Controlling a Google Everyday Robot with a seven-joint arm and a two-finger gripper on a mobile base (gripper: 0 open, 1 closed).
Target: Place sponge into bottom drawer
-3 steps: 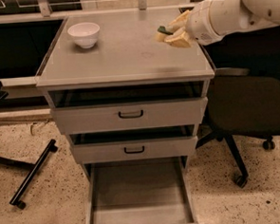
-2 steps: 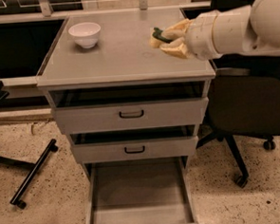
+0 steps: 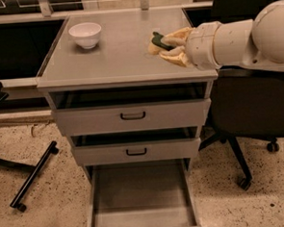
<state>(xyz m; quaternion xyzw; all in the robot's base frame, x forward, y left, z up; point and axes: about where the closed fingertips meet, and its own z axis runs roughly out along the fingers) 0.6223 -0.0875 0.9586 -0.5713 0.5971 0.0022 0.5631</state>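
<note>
Item 1: sponge (image 3: 159, 40), green face up, clamped in the gripper (image 3: 160, 49) at the right rear of the tabletop (image 3: 119, 59), apparently lifted for carrying.
Item 2: bottom drawer (image 3: 138, 202), pulled out beneath 2 shallower drawers, its interior exposed to receive the sponge from above.
Item 3: white bowl (image 3: 85, 34), left rear, well apart, not involved.

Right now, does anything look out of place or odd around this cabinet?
Nothing looks spilled or damaged. The top drawer and middle drawer stand ajar, the bottom drawer pulled far out. The gripper holds the sponge over the right side of the cabinet top; the bowl sits upright at back left.
</note>
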